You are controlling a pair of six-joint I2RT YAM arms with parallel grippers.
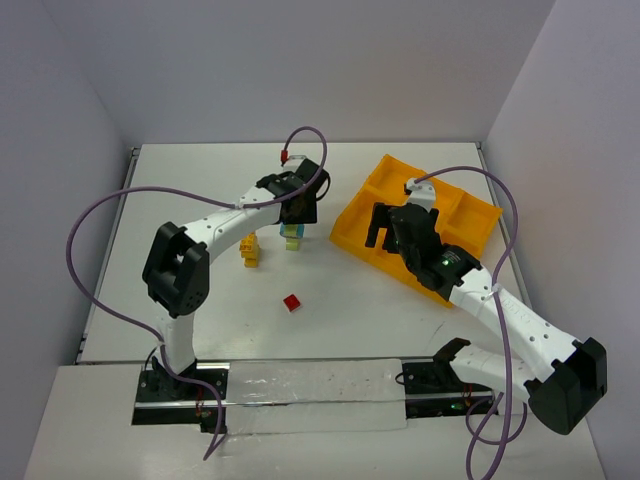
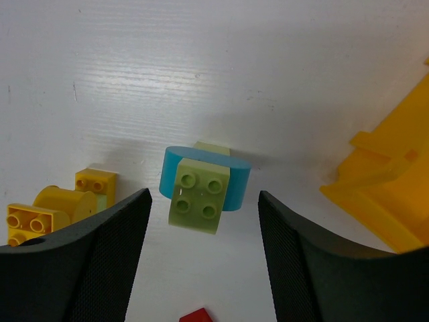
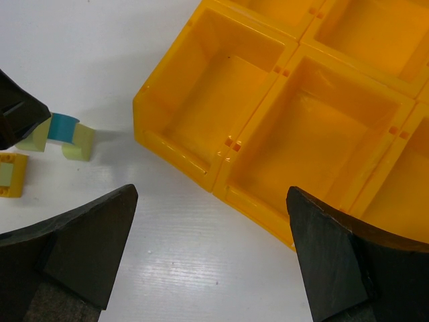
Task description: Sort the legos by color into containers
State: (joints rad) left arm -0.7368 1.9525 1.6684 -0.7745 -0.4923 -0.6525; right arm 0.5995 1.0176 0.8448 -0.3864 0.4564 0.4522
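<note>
Step in hand: a pick from the green and teal stack is judged to be under way, with no brick sorted yet as far as can be seen.
Left gripper (image 2: 204,201): its jaws are spread, one on each side of the light green brick (image 2: 198,200), with a gap left on both sides; nothing is pinched.
Light green brick: it is seen studs up on the white table (image 1: 200,180), stacked on a teal-blue curved piece (image 2: 238,181), well apart from the tray.
Next move: the jaws are to be closed squarely on the brick's flat sides. Because two colours are joined, it is judged that they may lift together and need to be separated before sorting.
Right gripper (image 3: 211,194): its jaws are spread wide and hold nothing; it is held over the near edge of the tray.
Orange-yellow divided tray (image 1: 358,200): it is set at an angle on the right of the table.
Left near compartment (image 3: 194,100): no brick is seen in it.
Neighbouring compartment (image 3: 315,127): no brick is seen in it either.
Other compartments: only parts are shown, some hidden by the right arm; no brick is made out.
Yellow bricks (image 2: 40,215): they are left on the table just beside the left finger.
Red brick (image 1: 292,302): it lies alone, nearer the arm bases.
</note>
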